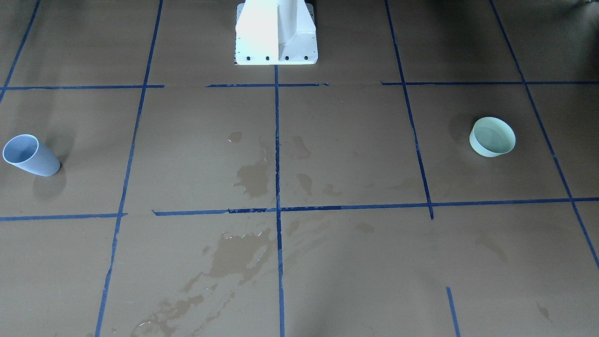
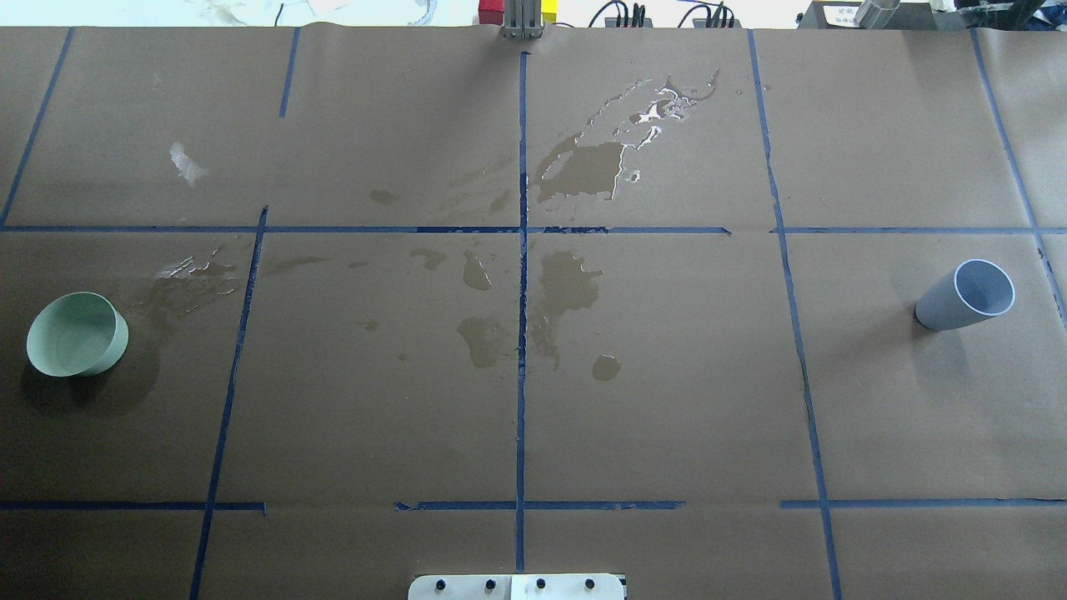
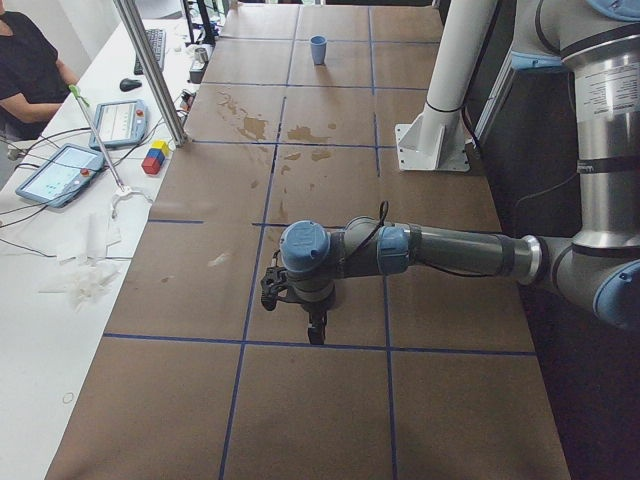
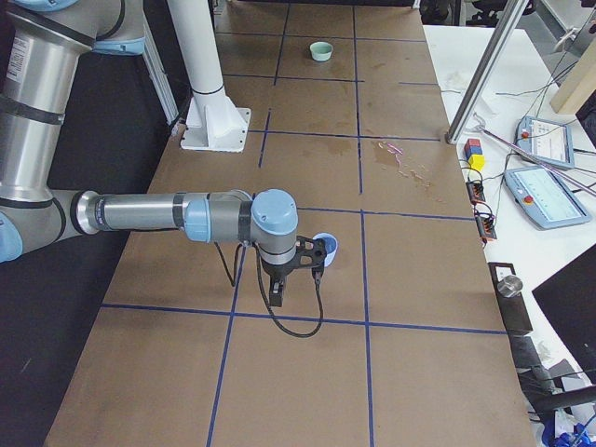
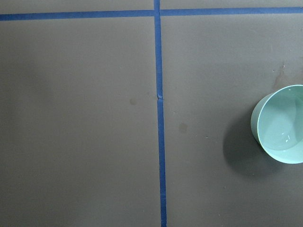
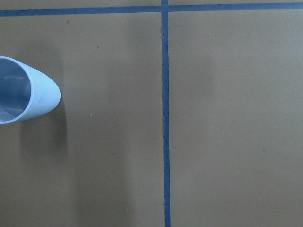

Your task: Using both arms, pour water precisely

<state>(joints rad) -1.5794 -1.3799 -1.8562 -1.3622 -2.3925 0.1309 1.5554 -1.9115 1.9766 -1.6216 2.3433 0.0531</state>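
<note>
Over the counter [image 2: 375, 400], the left gripper [image 3: 316, 328] hangs near the green bowl [image 2: 77, 333] and the right gripper [image 4: 277, 293] hangs beside the blue cup [image 2: 967, 296]. I can't tell how wide either stands. Spilled water [image 2: 579, 171] lies puddled mid-counter.

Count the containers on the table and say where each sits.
2. A pale green bowl stands at the robot's left end; a blue-grey cup stands at its right end.
</note>
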